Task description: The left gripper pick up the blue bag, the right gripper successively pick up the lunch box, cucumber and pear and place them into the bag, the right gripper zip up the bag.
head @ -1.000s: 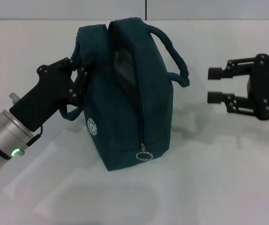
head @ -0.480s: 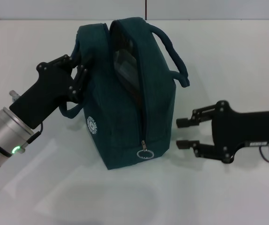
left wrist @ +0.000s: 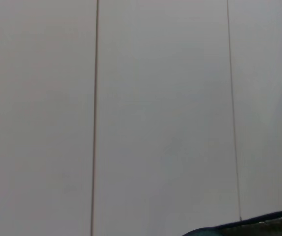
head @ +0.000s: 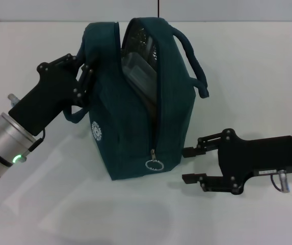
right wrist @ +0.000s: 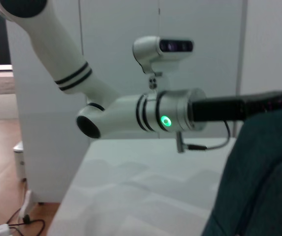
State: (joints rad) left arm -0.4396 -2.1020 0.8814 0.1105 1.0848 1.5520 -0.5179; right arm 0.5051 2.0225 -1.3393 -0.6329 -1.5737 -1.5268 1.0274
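Observation:
The blue bag [head: 130,127] stands in the middle of the white table [head: 247,66], its top zip open. A clear lunch box [head: 138,58] shows inside the opening. My left gripper [head: 83,76] is shut on the bag's left side near the top, by its handle. My right gripper [head: 188,165] is open and low over the table, just right of the bag's front corner and pointing at it. The zip's ring pull [head: 154,164] hangs at that corner, a short way from the fingertips. The cucumber and the pear are hidden. The right wrist view shows the bag [right wrist: 259,172] close up and my left arm [right wrist: 131,115].
The bag's right handle [head: 194,61] loops out over the table above my right arm. The left wrist view shows only a pale panelled wall [left wrist: 155,123] and a sliver of the bag's edge [left wrist: 259,226].
My right gripper has come down and leftward from the far right to the bag's front corner by the zip pull. The bag's opening has widened and shows more of the lunch box.

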